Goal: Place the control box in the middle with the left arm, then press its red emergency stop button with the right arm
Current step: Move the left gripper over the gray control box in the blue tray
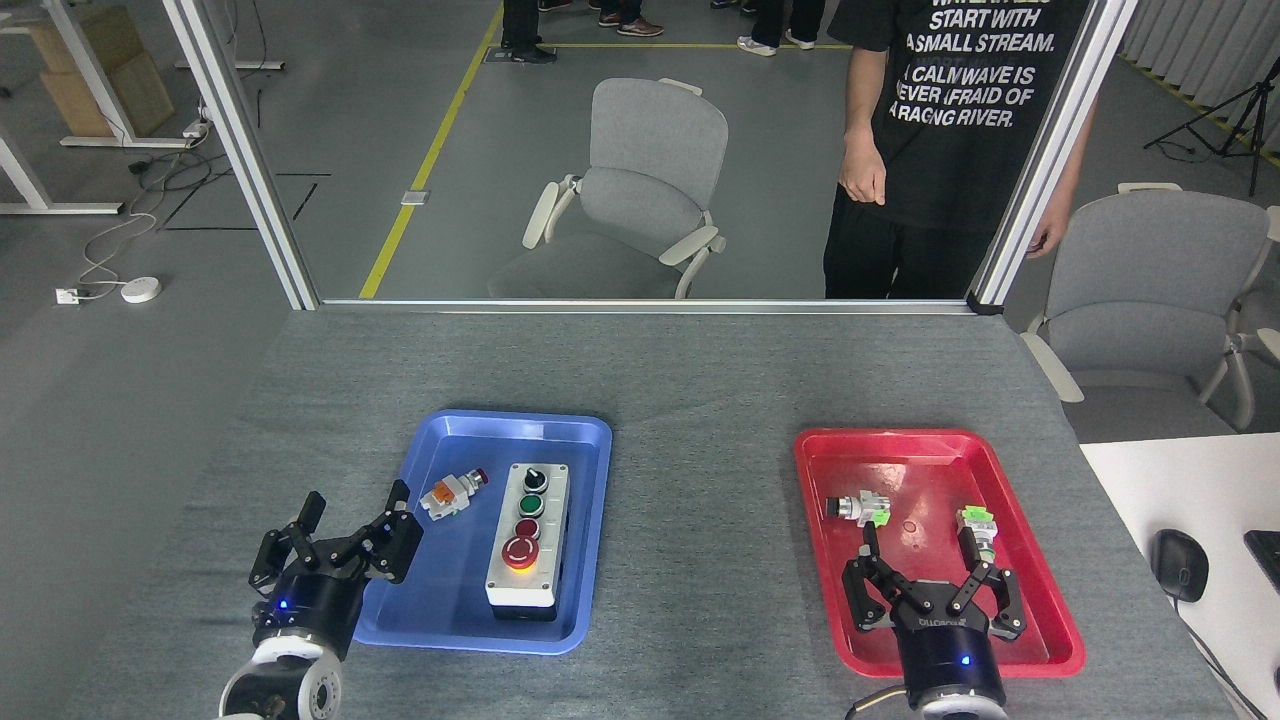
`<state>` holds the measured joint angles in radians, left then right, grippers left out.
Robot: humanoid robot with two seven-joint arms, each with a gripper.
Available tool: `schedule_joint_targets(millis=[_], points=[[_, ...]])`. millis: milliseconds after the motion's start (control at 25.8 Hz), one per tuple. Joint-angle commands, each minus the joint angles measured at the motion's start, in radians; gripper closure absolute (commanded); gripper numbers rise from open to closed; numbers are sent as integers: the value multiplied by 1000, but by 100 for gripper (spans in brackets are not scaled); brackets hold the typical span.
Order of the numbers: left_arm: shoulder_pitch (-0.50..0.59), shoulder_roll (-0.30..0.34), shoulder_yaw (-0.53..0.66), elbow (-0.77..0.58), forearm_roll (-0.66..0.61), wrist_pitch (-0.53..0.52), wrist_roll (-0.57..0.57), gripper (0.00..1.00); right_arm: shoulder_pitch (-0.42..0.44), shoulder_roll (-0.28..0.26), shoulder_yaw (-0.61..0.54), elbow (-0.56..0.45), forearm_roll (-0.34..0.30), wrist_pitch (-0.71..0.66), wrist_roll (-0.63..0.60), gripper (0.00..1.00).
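Step in hand, as judged: the first one, fetching the box. The elongated control box [528, 535], light grey top on a black base, lay lengthwise in the blue plastic tray [420, 480], lower centre-left of the frame, right of the tray's midline. It had not reached the bare grey felt middle of the desk [700, 500] between the two trays.

The left arm's black fingered pincer [345, 535] stood open over the tray's lower left rim, well short of the box, touching nothing. The right arm's black fingered pincer [925, 565] hung open and empty over the near part of the red plastic tray [1040, 560], at lower right.

To do it well, I judged the left pincer should cross the tray and straddle the box across its narrow width, low on the sides, clear of the buttons. It should pass wide of the small loose orange-and-white push-button part [452, 492] lying between pincer and box. The box should be lifted over the tray lip before moving right, not dragged. It should be set down square, with the large red mushroom button [520, 551] within the right arm's reach.

Count:
- Trays: two.
- Control boxes: one, carrying one black knob and three buttons (one green, one small red, one large red).
- Loose switch parts: three, one in the blue tray and two green-tipped in the red.
- Grey chairs beyond the desk: two.
- One person stood at upper right.
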<state>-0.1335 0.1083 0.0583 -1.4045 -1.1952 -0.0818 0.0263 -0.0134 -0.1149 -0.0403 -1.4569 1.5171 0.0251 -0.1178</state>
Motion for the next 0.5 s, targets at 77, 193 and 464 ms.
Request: schedule_joint_targets(millis=[77, 193, 464], points=[[2, 1, 0, 2, -1, 1, 15, 1, -17, 3, 16, 32, 0, 1, 0, 2], [2, 1, 0, -5, 5, -9, 23, 1, -19, 0, 17, 40, 0, 1, 0, 2], [48, -15, -6, -31, 5, -12, 27, 1, -22, 3, 22, 29, -3, 6, 0, 2]])
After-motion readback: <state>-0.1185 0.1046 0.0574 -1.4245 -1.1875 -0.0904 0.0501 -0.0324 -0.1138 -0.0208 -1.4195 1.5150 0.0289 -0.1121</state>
